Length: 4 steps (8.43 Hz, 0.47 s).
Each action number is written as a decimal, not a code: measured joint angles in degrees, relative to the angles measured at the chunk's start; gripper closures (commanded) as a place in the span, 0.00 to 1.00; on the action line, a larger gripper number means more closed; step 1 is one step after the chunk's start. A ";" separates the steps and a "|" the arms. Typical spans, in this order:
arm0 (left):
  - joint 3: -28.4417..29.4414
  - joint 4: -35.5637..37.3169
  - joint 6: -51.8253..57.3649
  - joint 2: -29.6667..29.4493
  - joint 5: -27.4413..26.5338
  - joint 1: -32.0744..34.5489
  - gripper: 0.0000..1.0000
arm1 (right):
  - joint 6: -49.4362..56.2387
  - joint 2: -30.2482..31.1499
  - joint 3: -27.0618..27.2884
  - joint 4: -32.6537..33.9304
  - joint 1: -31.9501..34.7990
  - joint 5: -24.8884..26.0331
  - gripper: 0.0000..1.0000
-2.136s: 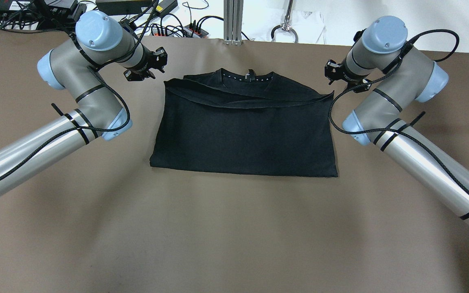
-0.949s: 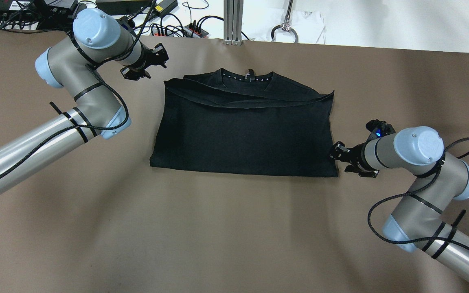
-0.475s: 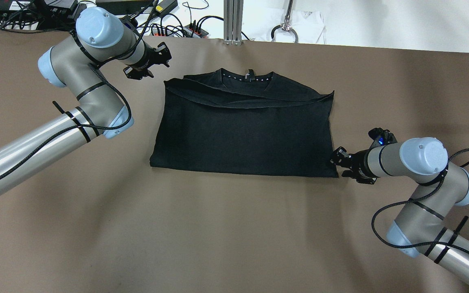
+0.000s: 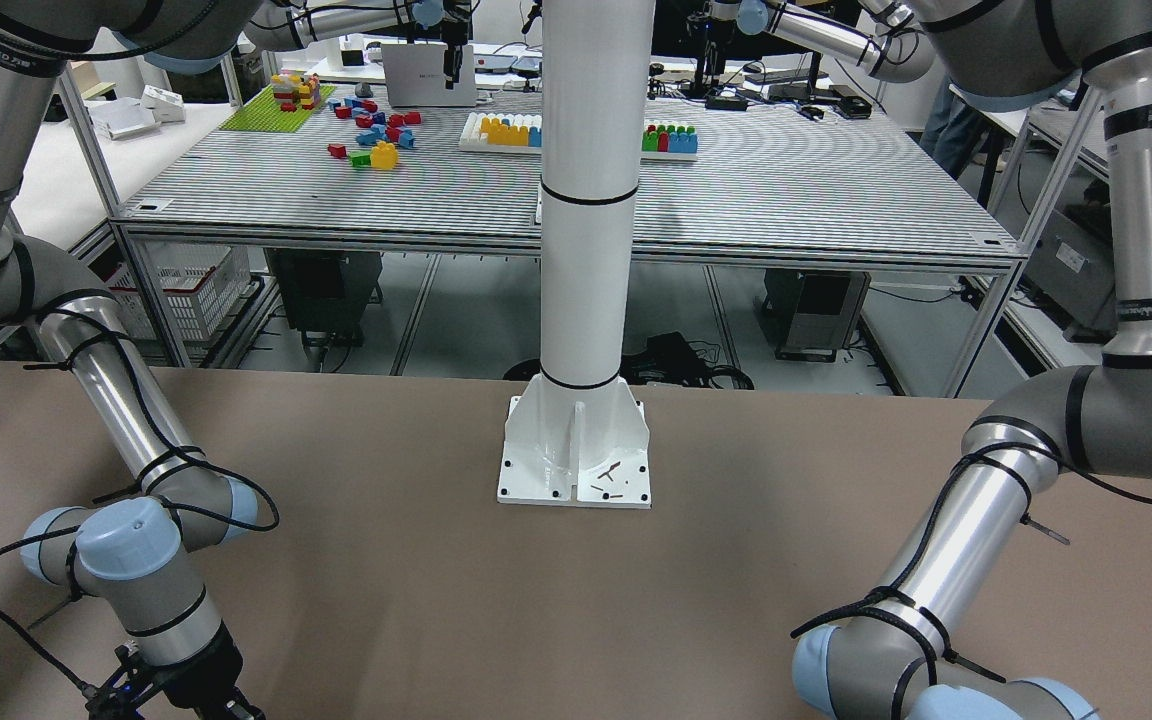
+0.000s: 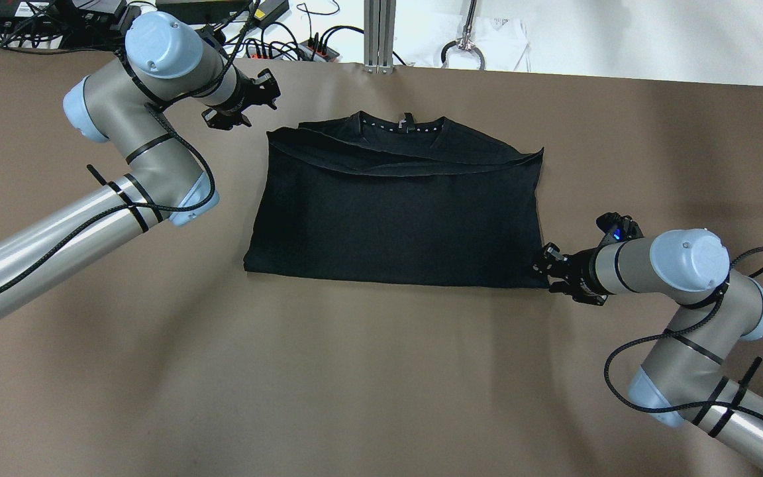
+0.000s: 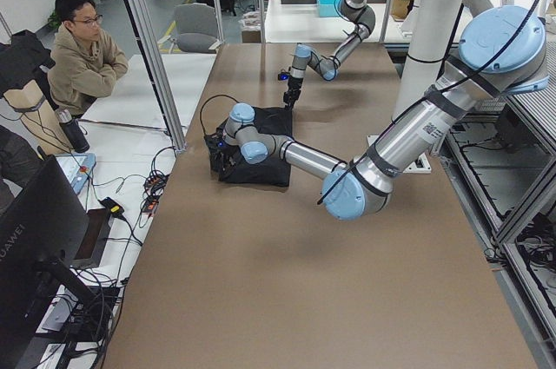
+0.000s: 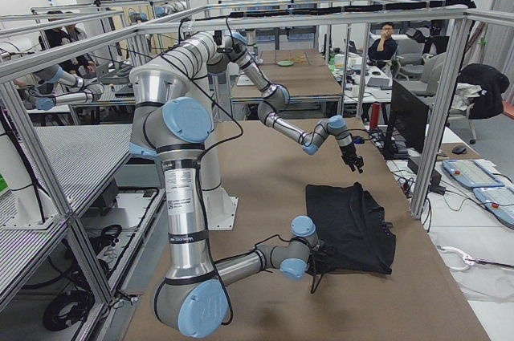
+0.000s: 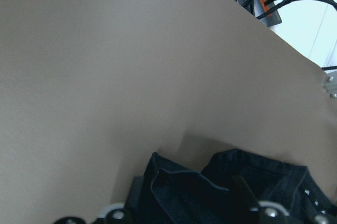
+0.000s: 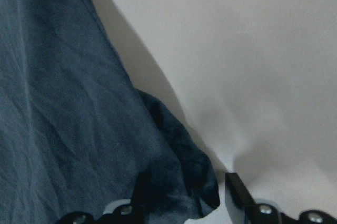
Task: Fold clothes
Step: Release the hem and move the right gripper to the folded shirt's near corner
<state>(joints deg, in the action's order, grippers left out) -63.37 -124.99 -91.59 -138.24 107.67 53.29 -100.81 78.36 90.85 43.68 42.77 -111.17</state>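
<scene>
Now the right gripper (image 5: pixel 546 268) sits at the near right corner of the black garment (image 5: pixel 395 212), having travelled there from the collar-side corner. Its jaws stand open, straddling that corner without clamping it. The left gripper (image 5: pixel 254 106) remains beside the far left corner, jaws open and empty. The garment lies flat on the surface (image 5: pixel 381 371), so a corner pinch for the next fold appears imminent.

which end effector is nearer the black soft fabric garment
Right. The right end effector sits at the near right corner of the black soft fabric garment, open around that corner. The left end effector hangs off the far left corner, clear of the cloth.
</scene>
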 measured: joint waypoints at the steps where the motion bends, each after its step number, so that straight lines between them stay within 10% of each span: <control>1: 0.00 0.00 -0.04 -0.01 0.00 -0.03 0.37 | -0.59 0.45 0.52 0.00 -0.10 -0.01 1.00; 4: 0.00 -0.03 -0.46 -0.01 0.00 -0.25 0.37 | -2.92 0.89 1.37 0.01 -1.00 -0.03 1.00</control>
<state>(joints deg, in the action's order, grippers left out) -63.37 -125.01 -92.04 -138.25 107.67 53.04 -103.72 79.26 92.21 43.69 41.77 -111.19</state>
